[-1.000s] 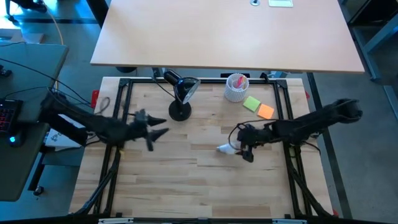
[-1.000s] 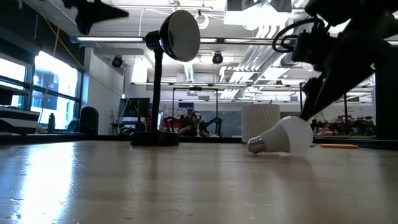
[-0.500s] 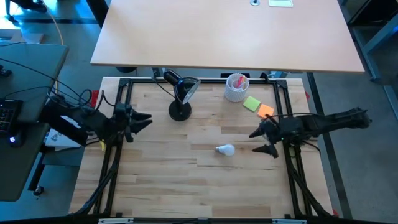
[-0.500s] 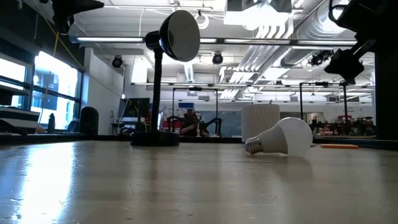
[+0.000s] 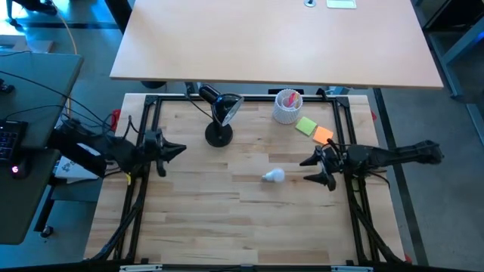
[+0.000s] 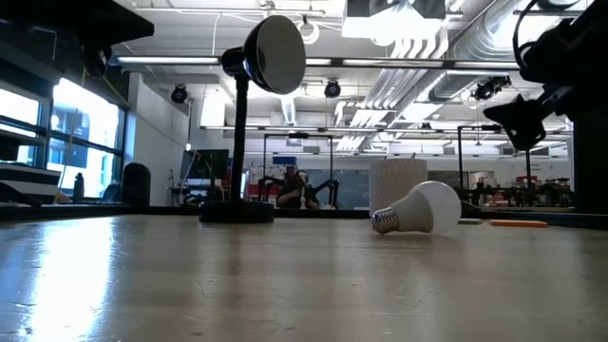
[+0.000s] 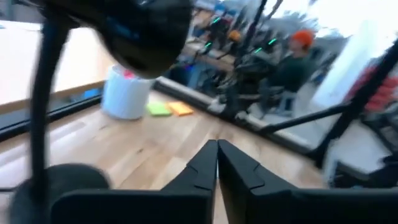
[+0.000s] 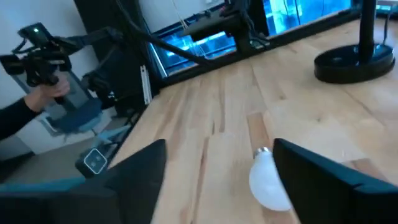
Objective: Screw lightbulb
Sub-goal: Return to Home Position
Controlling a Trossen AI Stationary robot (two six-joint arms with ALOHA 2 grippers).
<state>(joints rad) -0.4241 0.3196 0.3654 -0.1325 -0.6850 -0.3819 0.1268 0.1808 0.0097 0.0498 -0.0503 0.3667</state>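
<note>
The lightbulb (image 5: pixel 274 176) lies on its side on the wooden table, its silvery screw base (image 6: pixel 383 219) toward the table's left. My right gripper (image 5: pixel 304 171) stands open just right of it, pointing level at it; in the right wrist view the lightbulb (image 8: pixel 267 182) lies ahead between my right gripper's (image 8: pixel 219 146) spread fingers, untouched. The black desk lamp (image 5: pixel 220 121) stands on its round base at the far middle, its shade (image 6: pixel 275 54) empty. My left gripper (image 5: pixel 180 149) is shut at the table's left, pointing toward the lamp (image 7: pixel 56 180).
A white ribbed cup (image 5: pixel 288 106) stands at the far side, right of the lamp. A green note (image 5: pixel 306 125) and an orange note (image 5: pixel 323 135) lie just beyond my right gripper. A black frame (image 5: pixel 151 102) runs around the table. Bare wood lies near the front edge.
My right gripper has drawn back from above the lightbulb toward the table's right edge and tipped from pointing down to level. My left gripper has pulled back toward the left edge and shut. The lightbulb has rolled a little toward the far edge.
</note>
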